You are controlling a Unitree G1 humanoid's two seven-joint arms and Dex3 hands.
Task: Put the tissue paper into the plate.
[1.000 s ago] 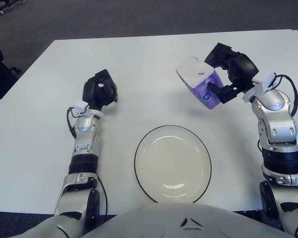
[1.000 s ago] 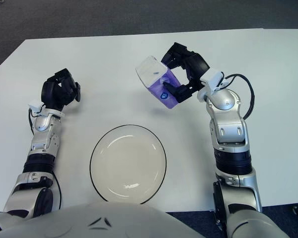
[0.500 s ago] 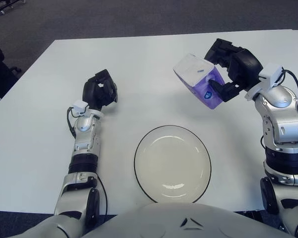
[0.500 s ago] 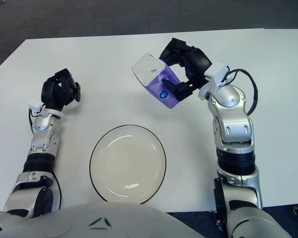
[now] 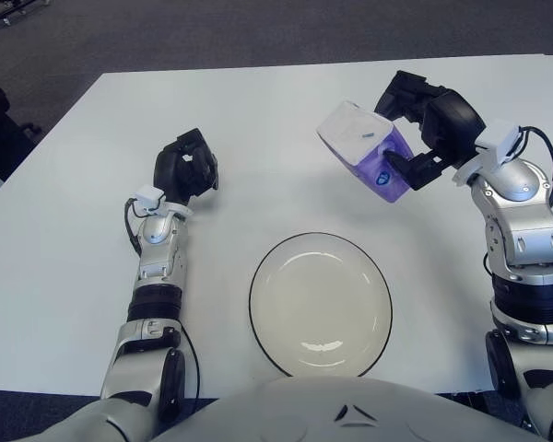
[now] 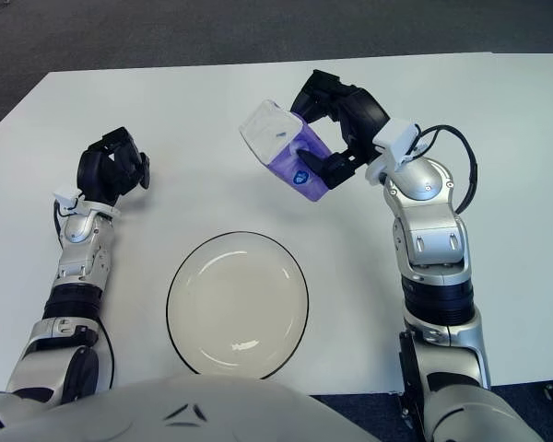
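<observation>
We note the right hand [image 5: 422, 129], fingers clamped on the purple tissue pack [image 5: 365, 149], has carried it slightly leftward, aloft beyond the plate [image 5: 321, 304]. Left hand [image 5: 186, 166] idles, clenched.

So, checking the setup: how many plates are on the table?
1. The plate lies on the table near the robot, between its arms, nothing in it.

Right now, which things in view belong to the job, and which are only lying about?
For the job:
- purple and white tissue pack, held up by the right hand
- round white plate with dark rim

Only there:
- left hand, idle
- white table
</observation>
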